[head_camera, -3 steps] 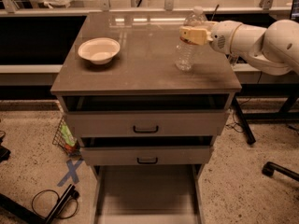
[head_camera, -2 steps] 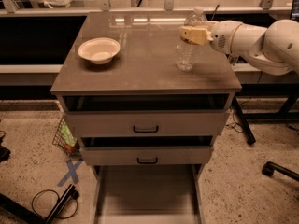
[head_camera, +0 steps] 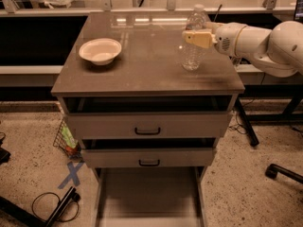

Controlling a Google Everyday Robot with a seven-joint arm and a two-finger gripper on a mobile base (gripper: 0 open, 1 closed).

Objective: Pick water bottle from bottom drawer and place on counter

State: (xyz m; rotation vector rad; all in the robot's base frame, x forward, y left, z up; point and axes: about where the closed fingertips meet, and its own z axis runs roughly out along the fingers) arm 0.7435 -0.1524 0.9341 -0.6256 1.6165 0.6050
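The water bottle (head_camera: 191,58), clear and ribbed with a white cap, stands upright on the right side of the counter (head_camera: 147,65). My gripper (head_camera: 192,36) reaches in from the right and is open around the bottle's upper half, with one cream finger (head_camera: 199,38) lying across its front. The bottom drawer (head_camera: 149,197) is pulled out at the foot of the cabinet, and its grey floor shows nothing in it.
A white bowl (head_camera: 100,50) sits on the counter's left side. Two shallower drawers (head_camera: 147,124) with black handles stand partly open. A wire basket (head_camera: 66,138), a cable (head_camera: 52,205) and blue tape lie on the floor at left. A chair base (head_camera: 284,171) is at right.
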